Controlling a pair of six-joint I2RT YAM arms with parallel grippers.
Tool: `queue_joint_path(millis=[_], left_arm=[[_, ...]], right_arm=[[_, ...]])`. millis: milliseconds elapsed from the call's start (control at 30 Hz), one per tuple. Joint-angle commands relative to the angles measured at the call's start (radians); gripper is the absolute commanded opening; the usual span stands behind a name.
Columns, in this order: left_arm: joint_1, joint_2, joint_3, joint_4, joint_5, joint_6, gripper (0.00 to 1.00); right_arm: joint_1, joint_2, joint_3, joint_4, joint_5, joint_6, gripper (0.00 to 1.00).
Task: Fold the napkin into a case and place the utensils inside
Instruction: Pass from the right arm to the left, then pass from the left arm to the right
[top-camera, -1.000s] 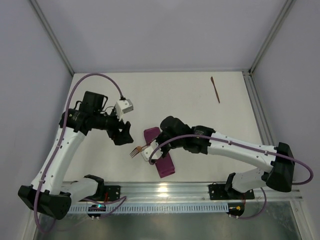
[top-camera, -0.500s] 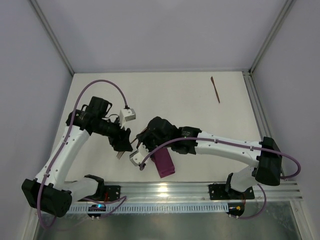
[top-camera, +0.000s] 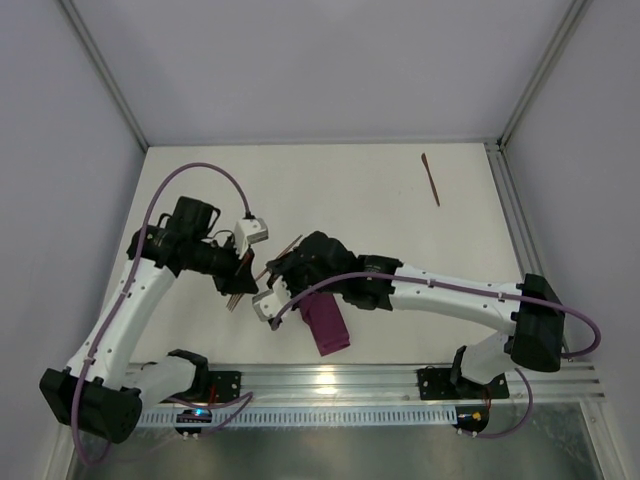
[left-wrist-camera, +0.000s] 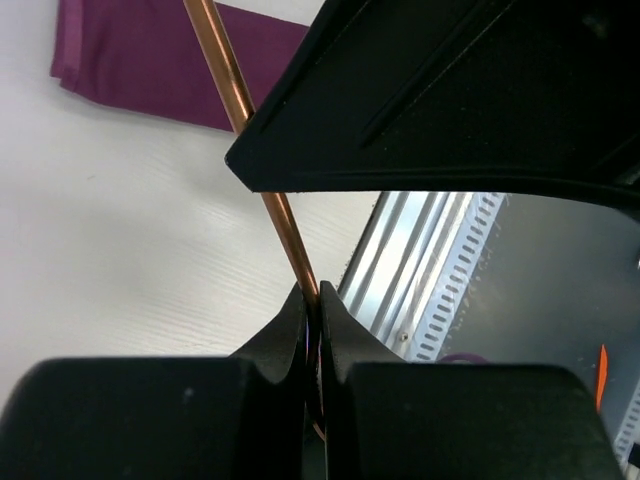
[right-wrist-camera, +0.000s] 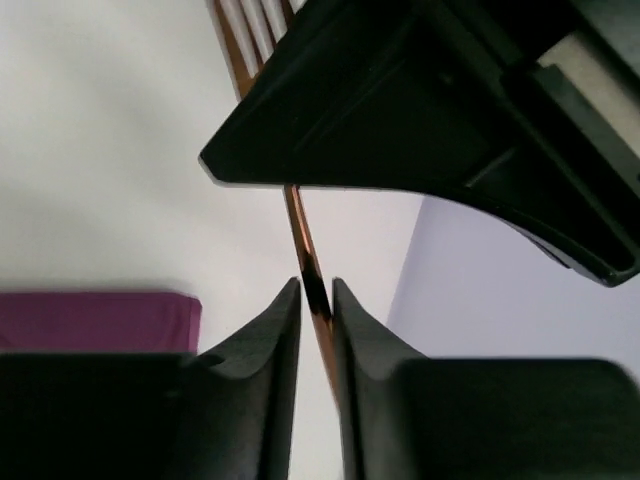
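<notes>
The copper fork (top-camera: 238, 299) hangs above the table between both grippers, tines toward the lower left. My left gripper (left-wrist-camera: 313, 300) is shut on its handle (left-wrist-camera: 240, 100), pads pressed against the metal. My right gripper (right-wrist-camera: 316, 295) stands slightly open around the same handle (right-wrist-camera: 300, 235): the handle lies against one pad, with a gap to the other. In the top view the left gripper (top-camera: 245, 276) and right gripper (top-camera: 281, 268) nearly touch. The magenta napkin (top-camera: 327, 325), folded into a narrow case, lies under the right arm. The knife (top-camera: 430, 180) lies at the far right of the table.
A metal rail (top-camera: 380, 380) with both arm bases runs along the near edge. A vertical frame post (top-camera: 505, 210) borders the table's right side. The left arm's purple cable (top-camera: 195, 175) loops above its wrist.
The left gripper came in onto the fork and shut on its handle. The right gripper carried the fork left, then its jaws parted a little.
</notes>
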Motion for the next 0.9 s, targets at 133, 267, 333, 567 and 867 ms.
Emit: queue_joint_path(millis=[133,267,333,567,867], left_arm=[[0.000,-0.058,-0.040,0.260,-0.021,-0.264,0.00],[0.000,-0.067,-0.065,0.372,-0.096,-0.362,0.00],[-0.002,-0.064,-0.072,0.405,-0.117,-0.413,0.00],[-0.002,-0.058,-0.114,0.494,-0.147,-0.467,0.00],[0.000,-0.083,-0.128,0.491,-0.140,-0.462,0.00]], right_arm=[[-0.026,-0.163,-0.251,0.730,0.220,0.688,0.54],[-0.028,-0.283,-0.300,0.661,0.493,1.268,0.55],[-0.032,-0.282,-0.286,0.489,0.553,1.668,0.49],[-0.034,-0.142,-0.194,0.379,0.532,2.118,0.43],[-0.043,0.028,-0.090,0.471,0.471,2.138,0.42]])
